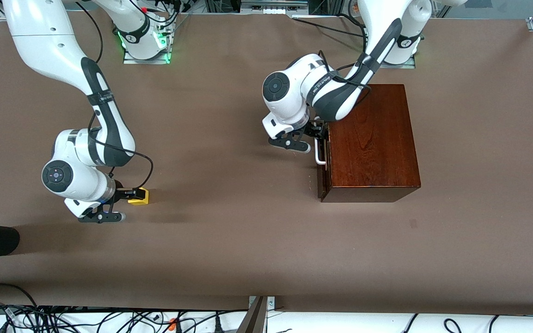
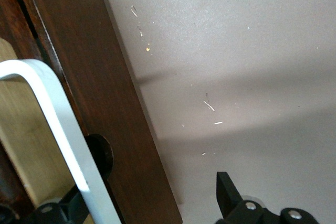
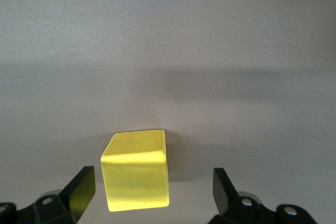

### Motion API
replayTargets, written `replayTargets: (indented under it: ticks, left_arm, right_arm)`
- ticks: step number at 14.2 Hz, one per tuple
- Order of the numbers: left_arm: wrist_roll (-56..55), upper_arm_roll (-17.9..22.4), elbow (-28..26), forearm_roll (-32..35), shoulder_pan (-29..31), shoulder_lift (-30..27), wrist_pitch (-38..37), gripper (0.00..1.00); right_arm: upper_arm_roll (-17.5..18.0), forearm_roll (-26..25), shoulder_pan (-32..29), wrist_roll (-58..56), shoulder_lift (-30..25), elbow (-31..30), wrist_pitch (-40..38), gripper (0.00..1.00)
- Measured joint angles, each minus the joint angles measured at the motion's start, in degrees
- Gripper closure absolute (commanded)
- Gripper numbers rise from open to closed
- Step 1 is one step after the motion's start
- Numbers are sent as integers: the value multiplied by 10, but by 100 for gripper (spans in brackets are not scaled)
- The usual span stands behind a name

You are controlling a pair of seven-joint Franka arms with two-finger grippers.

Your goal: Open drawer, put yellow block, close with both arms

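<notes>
1. The right gripper sits low at the table, toward the right arm's end, its fingers spread apart with the yellow block between them.
2. The right wrist view shows what the front view cannot: the yellow block stands on the table between the two fingertips, closer to one than the other, with a visible gap on each side, so the right gripper is not clamped on it.
3. The front view gives the block's wider setting: it lies well apart from the wooden box, which stands toward the left arm's end.
4. The left gripper is at the drawer front, on the box face that looks toward the right arm's end, with its fingers spread either side of the white handle.
5. In the left wrist view one finger lies on the drawer side of the white handle bar and the other finger stands clear over the bare table.
6. That view also shows a strip of pale wood past the dark drawer front; the front view shows the front standing only slightly proud of the box.
</notes>
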Motion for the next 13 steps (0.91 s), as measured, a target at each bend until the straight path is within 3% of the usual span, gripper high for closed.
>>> replayTargets:
  ticks: [7, 11, 13]
  left_arm:
    - [-15, 2, -5, 0, -1, 1, 45, 0]
    - [-38, 0, -6, 0, -9, 3, 78, 0]
    - [-48, 0, -6, 0, -15, 5, 99, 0]
  right_arm:
    - [0, 0, 0, 5, 15, 0, 4, 27]
    - [2, 0, 0, 6, 15, 0, 4, 60]
    - [2, 1, 0, 6, 15, 0, 4, 70]
